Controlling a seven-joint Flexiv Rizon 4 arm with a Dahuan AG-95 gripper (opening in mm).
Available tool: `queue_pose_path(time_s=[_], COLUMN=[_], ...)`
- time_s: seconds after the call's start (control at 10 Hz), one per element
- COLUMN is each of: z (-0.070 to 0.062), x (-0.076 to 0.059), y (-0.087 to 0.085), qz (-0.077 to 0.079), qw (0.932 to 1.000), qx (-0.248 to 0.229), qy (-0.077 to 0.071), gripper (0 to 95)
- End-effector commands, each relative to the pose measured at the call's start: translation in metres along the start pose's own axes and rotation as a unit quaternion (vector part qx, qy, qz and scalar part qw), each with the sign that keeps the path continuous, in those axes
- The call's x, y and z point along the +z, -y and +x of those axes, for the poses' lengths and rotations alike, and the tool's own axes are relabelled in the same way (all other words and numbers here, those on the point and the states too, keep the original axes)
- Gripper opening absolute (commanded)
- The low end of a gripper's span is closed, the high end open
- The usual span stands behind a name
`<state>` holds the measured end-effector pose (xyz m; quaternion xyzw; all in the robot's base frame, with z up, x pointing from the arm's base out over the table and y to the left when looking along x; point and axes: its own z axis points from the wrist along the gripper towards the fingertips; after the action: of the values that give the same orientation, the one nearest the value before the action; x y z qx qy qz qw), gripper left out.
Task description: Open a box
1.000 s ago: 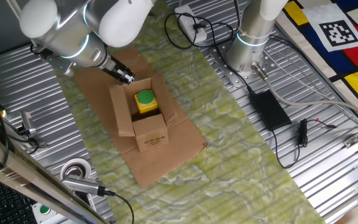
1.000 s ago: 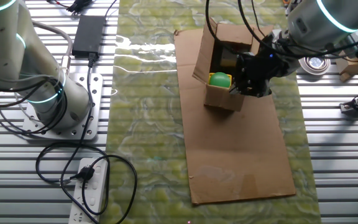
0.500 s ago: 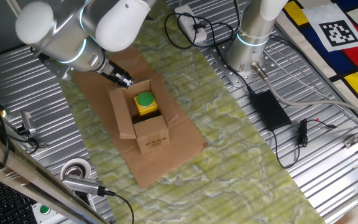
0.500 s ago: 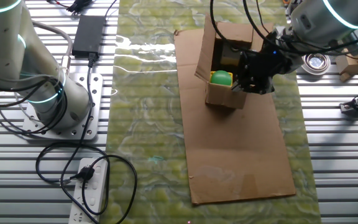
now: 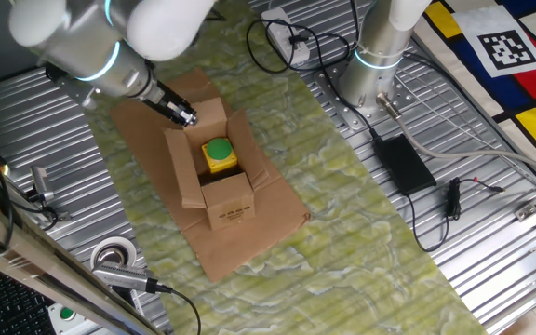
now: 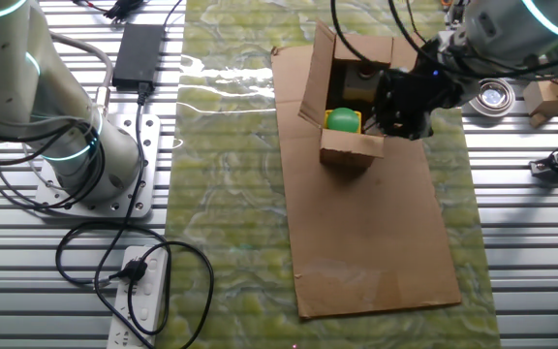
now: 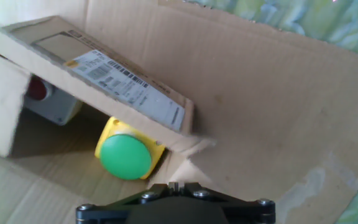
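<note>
1. Hand view looks down into the box (image 7: pixel 73 106), whose flaps are raised; one flap with a white barcode label (image 7: pixel 126 87) slants across the opening.
2. Inside the box sits a yellow block topped by a round green button (image 7: pixel 126 155), and beside it, deeper under the slanted flap, a grey object with a red spot (image 7: pixel 45 99) shows partly.
3. The black base of the gripper (image 7: pixel 176 205) shows at the bottom edge of the hand view; the closed fingers meet at the middle there.
4. One fixed view shows the box (image 5: pixel 214 172) standing on a flat cardboard sheet (image 5: pixel 249 233), which lies on a green patterned mat (image 5: pixel 361 242) on the ribbed metal counter (image 5: pixel 491 270).
5. From that side the gripper (image 5: pixel 182 115) is at the far upper edge of the box, touching or just beside its back flap; the fingers are closed.
6. The other fixed view shows the gripper (image 6: pixel 405 102) as a dark mass against the side of the box (image 6: pixel 347 97), with the green button (image 6: pixel 342 120) visible in the opening.
7. A black power brick (image 5: pixel 402 164), a white power strip (image 6: pixel 143 291) and a roll of tape (image 5: pixel 114 256) lie on the counter, well apart from the box.
</note>
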<state>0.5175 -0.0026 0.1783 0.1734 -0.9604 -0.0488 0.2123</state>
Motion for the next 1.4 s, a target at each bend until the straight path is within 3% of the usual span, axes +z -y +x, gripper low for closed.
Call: queue_pose_path(time_s=[0.1,0.6,0.9,1.2,1.4], z=[-0.01,-0.046,-0.058,-0.063,-0.066], x=[0.001,0.02,0.032,0.038,0.041], y=[-0.016,-0.065,-0.089,-0.104,-0.111], qz=[-0.015,-0.054,-0.088,-0.095,-0.111], qw=[0.9996,0.9944,0.9881,0.9855,0.9809], qx=[0.021,0.082,0.11,0.122,0.137], qy=[0.01,0.039,0.061,0.071,0.083], gripper=[0.0,0.0,0.0,0.0,0.0])
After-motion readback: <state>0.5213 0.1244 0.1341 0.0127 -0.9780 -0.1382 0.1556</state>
